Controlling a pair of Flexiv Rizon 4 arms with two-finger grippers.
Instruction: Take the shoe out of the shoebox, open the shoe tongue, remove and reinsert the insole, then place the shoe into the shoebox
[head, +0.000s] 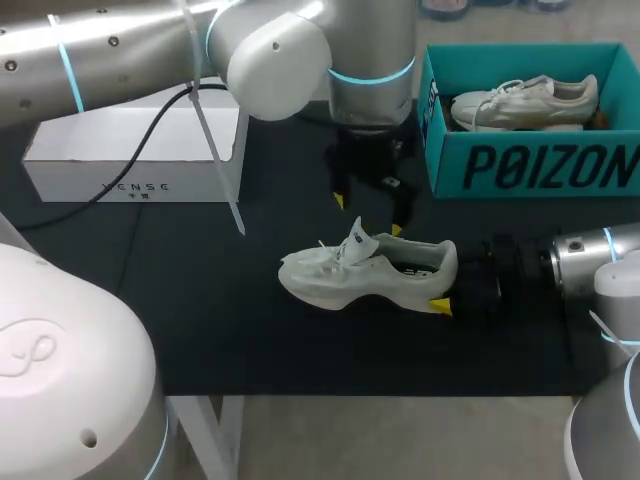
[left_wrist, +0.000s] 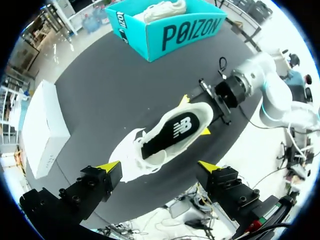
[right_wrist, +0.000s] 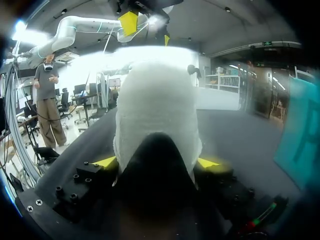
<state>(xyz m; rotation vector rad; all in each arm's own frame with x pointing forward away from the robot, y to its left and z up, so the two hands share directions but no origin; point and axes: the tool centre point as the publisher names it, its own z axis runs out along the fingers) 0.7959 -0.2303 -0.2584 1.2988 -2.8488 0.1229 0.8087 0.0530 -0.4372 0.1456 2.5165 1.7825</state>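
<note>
Could twist the white chunky-soled sneaker out of the heel-pinching right gripper by pushing off-centre on the black foam insole with the spread-fingered left gripper.

Close-up shoe blocking most of right wrist view, shoebox cut by head view's right edge

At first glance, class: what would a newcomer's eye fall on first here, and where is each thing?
The white chunky-soled sneaker sits mid-table on the black mat, its heel clamped in the right arm's jaws. At the table's far right, the bright teal cardboard shoebox holds a second pale shoe, while the left arm's jaws hang open above the sneaker.
</note>
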